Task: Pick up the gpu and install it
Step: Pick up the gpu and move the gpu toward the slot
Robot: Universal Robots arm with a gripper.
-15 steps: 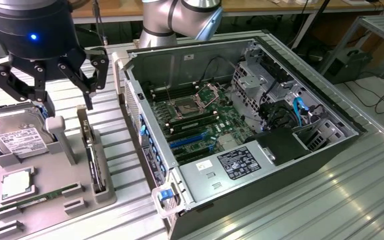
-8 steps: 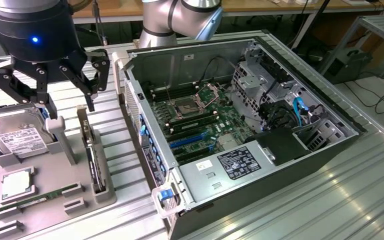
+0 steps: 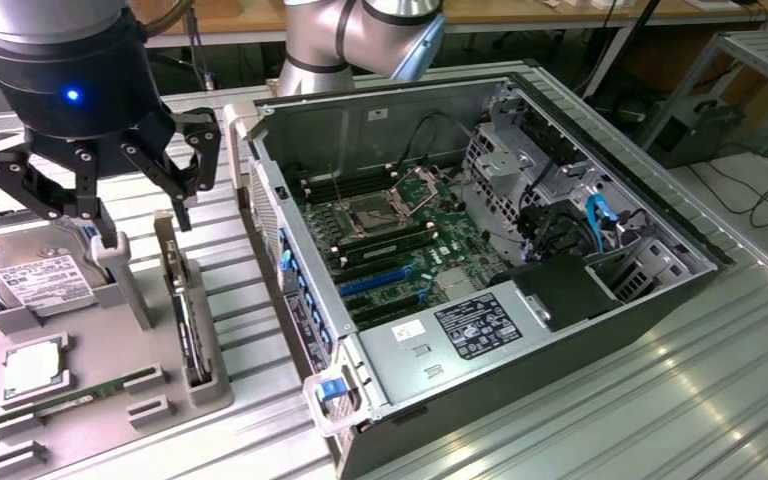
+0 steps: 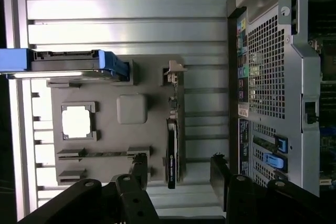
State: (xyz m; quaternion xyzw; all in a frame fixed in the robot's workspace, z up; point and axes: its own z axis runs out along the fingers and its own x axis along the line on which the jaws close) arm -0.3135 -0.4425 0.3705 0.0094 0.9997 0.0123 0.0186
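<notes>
Exterior view
Pincer (image 3: 144,222): black, hanging above the grey tray (image 3: 144,350), fingers spread wide, nothing between them.
Gpu (image 3: 192,322): standing on its long edge in a slot along the side of the tray nearest the computer case (image 3: 491,250), below the pincer and apart from it.
Hard drive (image 3: 31,275): propped in a holder at the tray's far corner, on the exterior view's left.
Processor (image 3: 35,365): lying flat in its recess.
Memory stick (image 3: 77,395): in a narrow slot just beside the processor.
Computer case: lying open on the ribbed metal counter (image 3: 704,380), motherboard showing, just beside the tray on the exterior view's right.

Wrist view
Pincer (image 4: 179,170): both fingers well apart, empty.
Gpu (image 4: 170,153): seen edge-on in its slot, its black end lying in line between the two fingers, its pale bracket (image 4: 174,70) at the other end.
Tray (image 4: 107,90): also carries the hard drive (image 4: 68,66), processor (image 4: 77,120) and memory stick (image 4: 100,153).
Computer case (image 4: 268,77): its perforated rear panel runs beside the gpu's slot.
Counter (image 4: 126,3): bare ribbed metal beyond the tray.
</notes>
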